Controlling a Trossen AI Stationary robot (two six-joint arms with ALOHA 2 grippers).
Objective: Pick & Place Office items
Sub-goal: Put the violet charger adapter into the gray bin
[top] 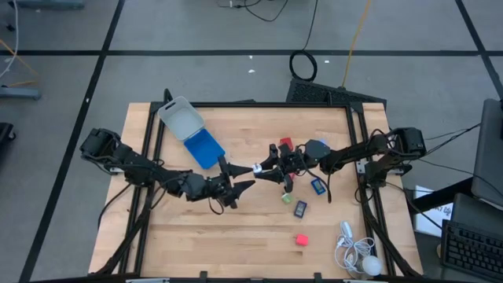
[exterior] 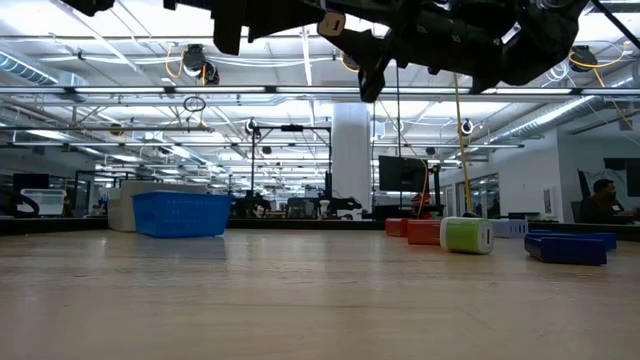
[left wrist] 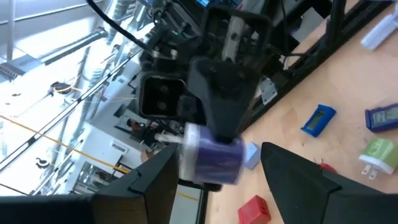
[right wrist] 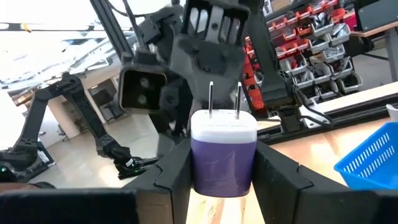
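Note:
My right gripper (right wrist: 224,163) is shut on a small purple plug with a white cap and two metal prongs (right wrist: 224,149), above the table's middle (top: 258,167). My left gripper (top: 242,178) faces it from the left, open. In the left wrist view its fingers stand on either side of the plug (left wrist: 214,158), apart from it. Other office items lie flat on the table under and beside the right arm: a red block (top: 285,144), a blue piece (top: 317,185), a green piece (top: 288,198), a dark piece (top: 300,208) and a second red block (top: 301,239). My right gripper pinches the plug's purple body (right wrist: 219,168) between its two fingers (right wrist: 177,174), coming level from the table's right. The white cap and prongs (right wrist: 225,99) stick up above the fingertips, away from the table. The plug is lifted clear of the table.
A clear plastic box (top: 181,118) and a blue tray (top: 204,148) sit at the far left of the table. A white corded gadget (top: 354,251) lies near the right near corner. Bare wood (top: 196,244) spreads along the near side.

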